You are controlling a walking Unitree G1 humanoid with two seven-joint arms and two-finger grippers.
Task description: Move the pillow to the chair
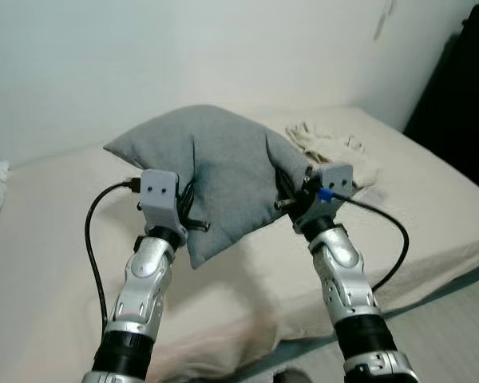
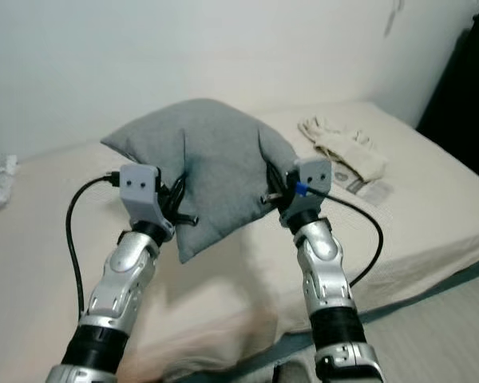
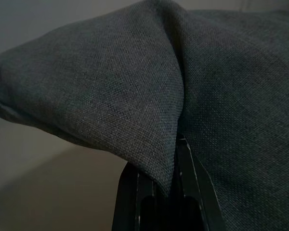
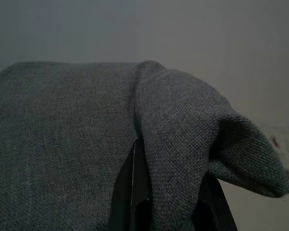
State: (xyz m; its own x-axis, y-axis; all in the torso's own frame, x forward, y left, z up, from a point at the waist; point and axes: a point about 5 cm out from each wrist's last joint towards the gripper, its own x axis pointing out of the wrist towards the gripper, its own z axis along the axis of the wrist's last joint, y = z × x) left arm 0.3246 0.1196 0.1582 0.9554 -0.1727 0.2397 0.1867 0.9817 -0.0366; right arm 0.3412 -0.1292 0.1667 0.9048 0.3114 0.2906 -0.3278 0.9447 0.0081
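1 pillow (image 1: pixel 223 171), 2 clamping grippers (image 1: pixel 188 209) (image 1: pixel 291 195)

1. A bed (image 1: pixel 431 199) with a cream cover stands against a pale wall (image 1: pixel 184 48).
2. A crumpled cream cloth (image 2: pixel 343 148) lies on its far right part.
3. Dark furniture (image 1: pixel 459 96) stands right.

Grey fabric pillow (image 1: pixel 223 179) sits between the 2 grippers, above the cream-sheeted bed (image 1: pixel 56 263). Left gripper (image 1: pixel 188 209) on the pillow's left side, right gripper (image 1: pixel 291 191) on its right side, each pinching a fold. Crumpled cream cloth (image 1: pixel 335 152) lies on the bed behind and right of the pillow. White wall (image 1: pixel 184 56) behind the bed. Dark furniture (image 1: pixel 459 104) at far right.
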